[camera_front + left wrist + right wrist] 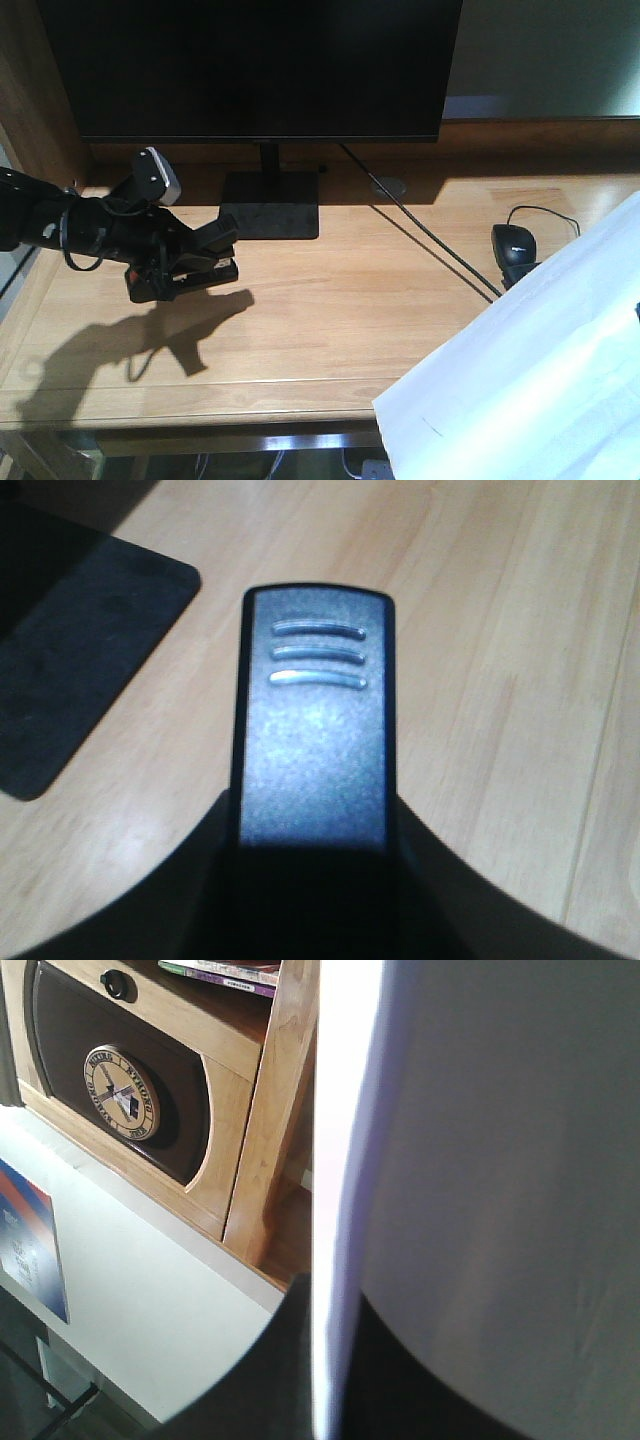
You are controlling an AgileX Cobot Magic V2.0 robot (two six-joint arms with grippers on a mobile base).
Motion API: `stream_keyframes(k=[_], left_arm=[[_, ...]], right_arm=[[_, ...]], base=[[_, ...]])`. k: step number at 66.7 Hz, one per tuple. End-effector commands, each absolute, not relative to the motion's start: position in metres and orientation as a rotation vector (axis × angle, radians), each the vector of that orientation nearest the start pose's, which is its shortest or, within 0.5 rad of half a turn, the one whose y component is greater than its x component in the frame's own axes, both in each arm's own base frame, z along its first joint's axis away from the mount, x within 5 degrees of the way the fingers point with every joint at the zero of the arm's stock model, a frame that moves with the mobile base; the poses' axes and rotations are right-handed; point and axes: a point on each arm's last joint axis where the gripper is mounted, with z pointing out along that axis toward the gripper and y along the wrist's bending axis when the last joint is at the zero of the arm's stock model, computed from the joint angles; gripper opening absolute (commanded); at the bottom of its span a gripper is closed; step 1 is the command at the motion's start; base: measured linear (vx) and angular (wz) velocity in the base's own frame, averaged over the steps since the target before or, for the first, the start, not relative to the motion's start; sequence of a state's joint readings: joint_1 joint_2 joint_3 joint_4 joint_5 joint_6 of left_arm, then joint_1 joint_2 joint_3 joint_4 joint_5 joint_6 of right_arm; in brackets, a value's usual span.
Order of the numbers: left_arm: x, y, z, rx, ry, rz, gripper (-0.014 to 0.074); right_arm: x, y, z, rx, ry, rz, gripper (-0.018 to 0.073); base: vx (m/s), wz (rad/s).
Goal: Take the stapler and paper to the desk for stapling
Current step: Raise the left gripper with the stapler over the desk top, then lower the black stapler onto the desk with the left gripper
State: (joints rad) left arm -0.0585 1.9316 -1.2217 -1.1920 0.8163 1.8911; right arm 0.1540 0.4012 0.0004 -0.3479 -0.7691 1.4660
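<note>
Two items: loc & hold?
— Item 1, stapler (315, 730): left of frame in front view, above the desk (330, 320), clamped in left gripper (195, 258). Rigid, compact, slick shell; grip mid-body, I'd judge.
And no. 2?
— Item 2, paper (530, 370): lower right, aloft over desk edge. Dark fingers of right gripper (335, 1390) flank sheet's edge; reads as pinched. Light, floppy, creases easily; hold by edge.

**Stapler (315, 750) and paper (530, 370) held over the bench (330, 300)**

The black stapler, three silver ridges near its tip, sits clamped in the left tool (195, 262) just above the light-wood bench, left of centre. The large white paper slants across the bench's right front corner, hiding it.
</note>
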Motion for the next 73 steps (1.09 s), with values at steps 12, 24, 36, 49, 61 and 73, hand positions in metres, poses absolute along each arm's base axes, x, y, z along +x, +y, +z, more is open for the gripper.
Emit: stream_keyframes(k=[12,24,36,49,61,73], left_arm=[[0.404,-0.095,0.196,1.208,1.841,-0.699,-0.0007],[0.408,-0.095,0.179,1.231,1.851,-0.697,-0.0007],[0.411,-0.093,0.174,1.259,1.837,-0.638,-0.0007],[0.410,-0.094,0.176,1.265,1.828,-0.656,-0.0007],[0.414,-0.091,0.173,1.245,1.853,-0.589,-0.0003],[0.416,-0.090,0.172,1.326,1.786,-0.507,0.0026]], right_arm=[[0.075,0.034,0.262,0.373,1.119,1.360,-0.0005],[0.075,0.034,0.262,0.373,1.119,1.360,-0.0005],[0.075,0.034,0.262,0.373,1.119,1.360,-0.0005],[0.075,0.034,0.262,0.373,1.119,1.360,-0.0005],[0.075,0.034,0.262,0.373,1.119,1.360,-0.0005],[0.075,0.034,0.262,0.373,1.119,1.360,-0.0005]], base=[[0.00,0.00],[0.00,0.00],[0.00,0.00],[0.00,0.00],[0.00,0.00],[0.00,0.00]])
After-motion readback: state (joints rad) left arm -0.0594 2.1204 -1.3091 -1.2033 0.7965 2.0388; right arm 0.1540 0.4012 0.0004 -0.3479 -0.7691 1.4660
